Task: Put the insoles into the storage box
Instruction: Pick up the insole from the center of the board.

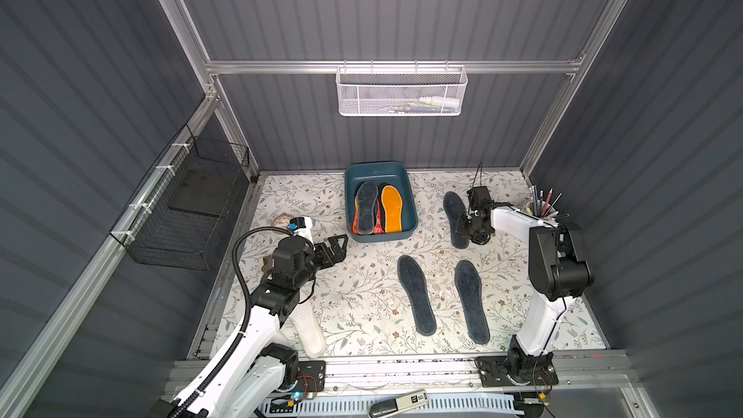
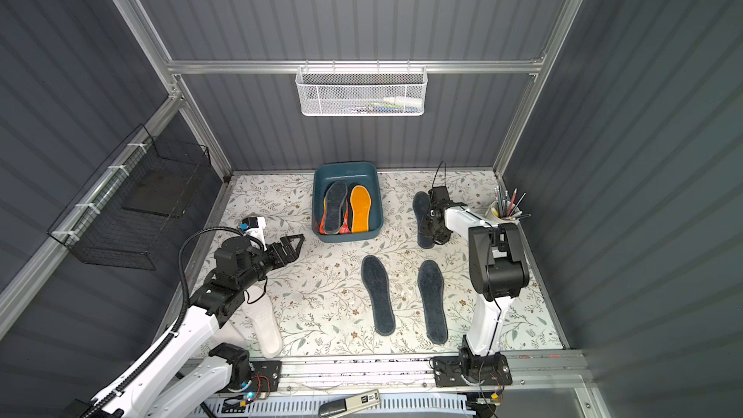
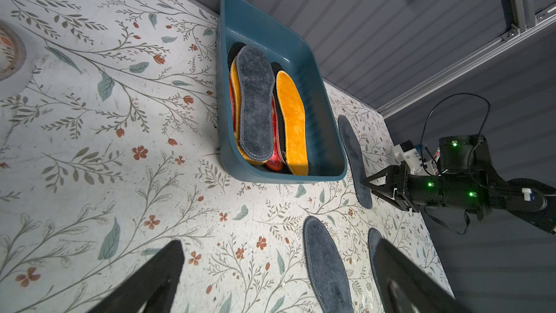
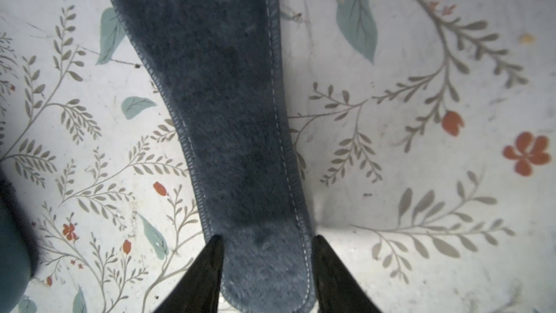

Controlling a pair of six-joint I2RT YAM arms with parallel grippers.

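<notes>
Right jaws: down at counter (image 1: 362, 295), part-spread, one tip at each long edge of straddled insole (image 4: 240, 133), grey-blue, flat. Gripping or only touching: cannot tell.
Left jaws: spread wide, nothing between.
Storage box (image 1: 376, 174): ahead of left jaws, beside right jaws.
Inside, visible: 1 grey-blue top insole (image 3: 255, 100), 2 orange-yellow insoles (image 3: 291, 121) (image 3: 251, 159), 1 red-orange insole (image 3: 275, 158).
Loose: 2 grey-blue insoles (image 1: 417, 295) (image 1: 471, 301) behind right jaws, apart; 2 white insoles (image 1: 308, 333) behind left jaws.
</notes>
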